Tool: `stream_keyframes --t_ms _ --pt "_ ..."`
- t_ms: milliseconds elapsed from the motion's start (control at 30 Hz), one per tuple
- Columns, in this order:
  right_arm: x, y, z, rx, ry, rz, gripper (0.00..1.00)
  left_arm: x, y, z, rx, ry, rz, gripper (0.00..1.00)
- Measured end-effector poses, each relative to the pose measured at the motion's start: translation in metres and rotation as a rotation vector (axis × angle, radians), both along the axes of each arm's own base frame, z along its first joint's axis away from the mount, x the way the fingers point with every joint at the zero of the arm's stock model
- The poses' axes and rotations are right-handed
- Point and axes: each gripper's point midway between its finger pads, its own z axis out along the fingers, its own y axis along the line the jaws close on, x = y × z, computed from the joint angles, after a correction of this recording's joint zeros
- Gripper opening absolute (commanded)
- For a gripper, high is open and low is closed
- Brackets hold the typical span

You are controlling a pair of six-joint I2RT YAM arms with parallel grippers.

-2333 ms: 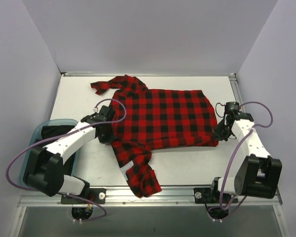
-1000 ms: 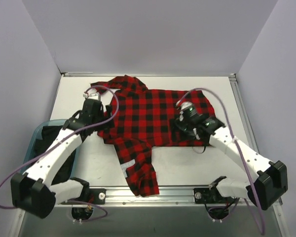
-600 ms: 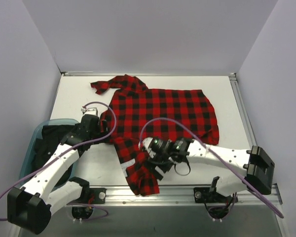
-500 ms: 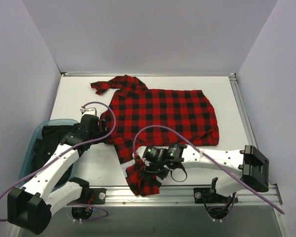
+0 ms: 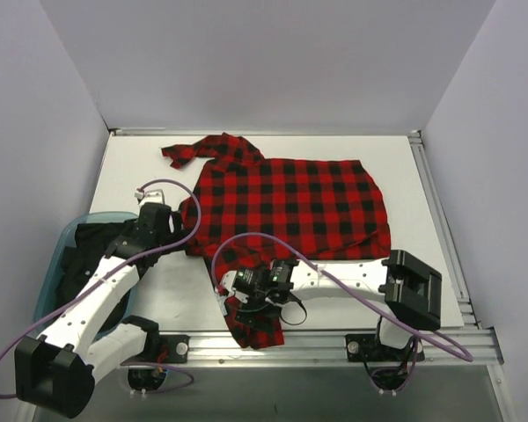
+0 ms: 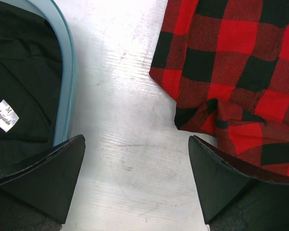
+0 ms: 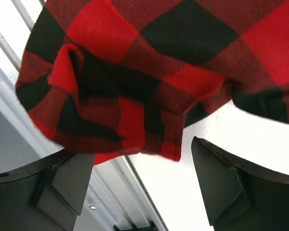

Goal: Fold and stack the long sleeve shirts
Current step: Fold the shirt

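One red-and-black buffalo-check flannel shirt [image 5: 290, 198], spread on the white table [image 5: 141, 167], beyond both claws. Its near sleeve [image 5: 251, 312] trails to the table's front edge.

Right claw [image 5: 246, 294]: jaws apart, empty, poised above the sleeve with the crumpled cuff [image 7: 111, 96] lying between and just ahead of the fingers.

Left claw [image 6: 136, 139]: jaws apart, empty, over bare table; shirt edge to its right, light blue plastic tub [image 6: 67, 72] holding a dark garment [image 6: 19, 62] to its left.

Step in hand, as I judge it: taking up the loose sleeve to fold it in over the body. Next I would lower the right claw, pinch the cuff, then carry it over the shirt's body.

Change: half a second ago the right claw sat further right, near the sleeve's right edge; it has since moved left over the sleeve's end. The left claw has hardly moved.
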Motion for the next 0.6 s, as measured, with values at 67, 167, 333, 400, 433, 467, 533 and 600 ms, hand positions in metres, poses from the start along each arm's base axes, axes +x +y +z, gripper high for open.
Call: stream_keyframes --t_ms 67,167,333,400,433,467,533,600 --pt "0.001 0.002 -0.004 -0.009 0.001 0.027 0.80 0.000 0.002 0.000 0.000 0.000 0.006 0.97" --pt "-0.001 0.004 -0.008 -0.016 0.012 0.060 0.64 0.000 0.003 0.000 -0.001 0.000 0.011 0.98" --pt "-0.002 0.003 -0.011 -0.020 0.035 0.094 0.06 0.000 0.003 0.000 -0.002 0.001 0.014 0.97" --pt "0.000 0.003 -0.008 -0.016 0.040 0.102 0.00 0.000 0.003 -0.001 -0.003 0.002 0.014 0.97" --pt "0.003 0.003 -0.006 -0.015 0.038 0.097 0.00 0.000 0.003 -0.001 -0.004 0.004 0.013 0.97" --pt "0.007 0.003 -0.002 -0.012 0.035 0.091 0.00 0.000 0.003 -0.001 -0.007 0.006 0.013 0.97" --pt "0.025 0.002 0.010 0.004 0.013 0.058 0.00 0.000 0.003 -0.003 -0.009 0.012 0.013 0.97" --pt "0.051 0.002 0.027 0.030 -0.025 0.009 0.00 0.000 0.003 -0.003 -0.013 0.015 0.011 0.97"
